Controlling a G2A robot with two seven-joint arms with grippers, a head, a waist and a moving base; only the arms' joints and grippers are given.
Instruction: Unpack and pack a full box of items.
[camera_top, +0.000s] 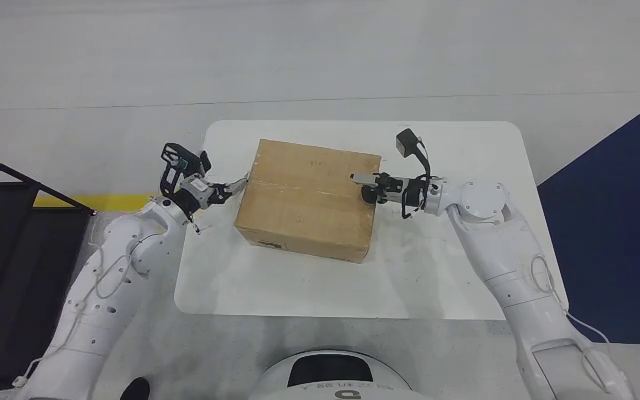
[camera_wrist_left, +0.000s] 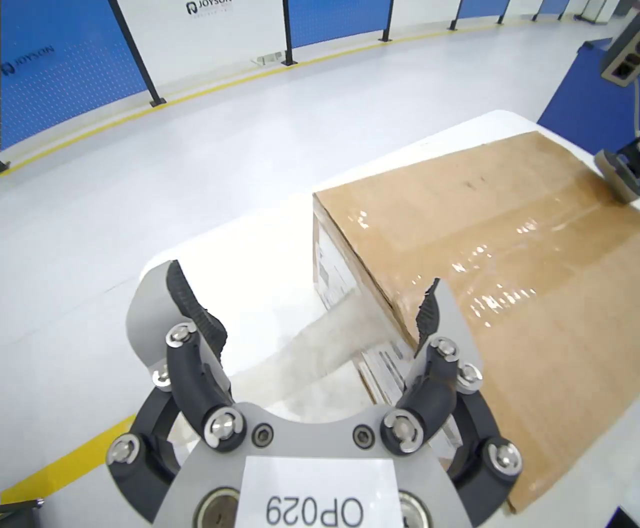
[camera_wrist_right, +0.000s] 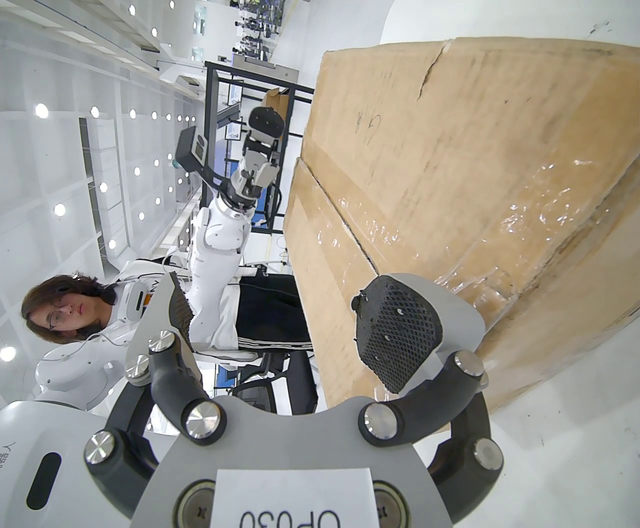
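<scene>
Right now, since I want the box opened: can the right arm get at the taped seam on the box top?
Probably yes: the right gripper is open at one end of the seam on the box, and nothing lies between them.

White table (camera_top: 450, 270): closed cardboard box (camera_top: 305, 205) mid-top.

Brown cardboard box (camera_top: 308, 199), flaps closed, clear tape along top seam, mid-table, slightly skewed

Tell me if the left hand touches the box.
Cannot tell. In the left wrist view one fingertip of the left hand overlaps the box corner; no gap or contact shows plainly.
</scene>
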